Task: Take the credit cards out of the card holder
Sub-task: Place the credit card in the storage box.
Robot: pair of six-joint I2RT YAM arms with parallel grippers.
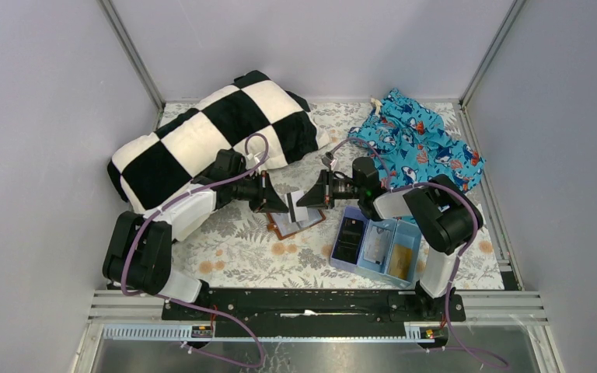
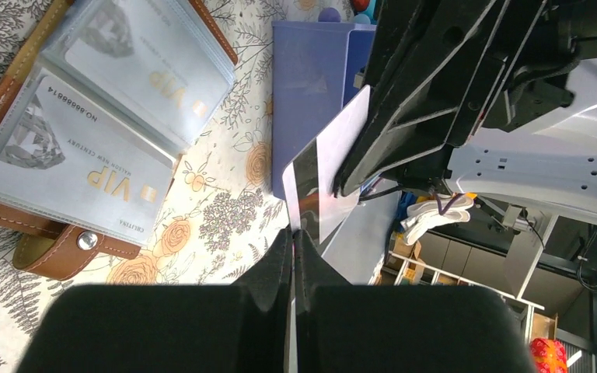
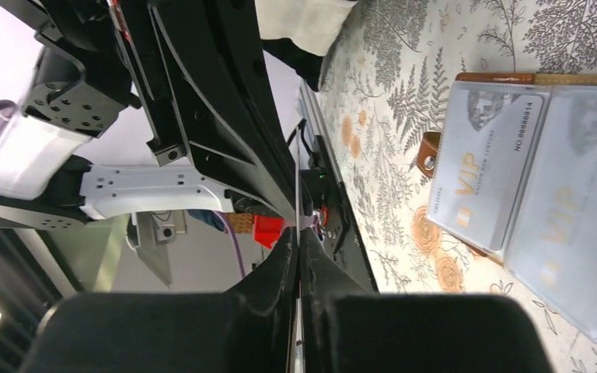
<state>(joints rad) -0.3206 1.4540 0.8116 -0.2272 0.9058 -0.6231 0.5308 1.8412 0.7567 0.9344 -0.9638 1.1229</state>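
The brown leather card holder (image 1: 301, 227) lies open on the floral cloth, between and below both grippers. In the left wrist view (image 2: 62, 249) its clear sleeves hold two pale VIP cards (image 2: 85, 167). They also show in the right wrist view (image 3: 486, 167). My left gripper (image 1: 281, 203) (image 2: 293, 233) is shut on one end of a pale card with a dark stripe (image 2: 322, 175) (image 1: 299, 203), held above the holder. My right gripper (image 1: 312, 198) (image 3: 297, 233) is shut on the same card's other end, seen edge-on there.
A light blue three-compartment tray (image 1: 357, 268) sits right of the holder, with black cards (image 1: 350, 239), a whitish card (image 1: 375, 245) and an orange-gold card (image 1: 403, 252). A checkered pillow (image 1: 218, 132) lies at back left, blue patterned cloth (image 1: 420, 144) at back right.
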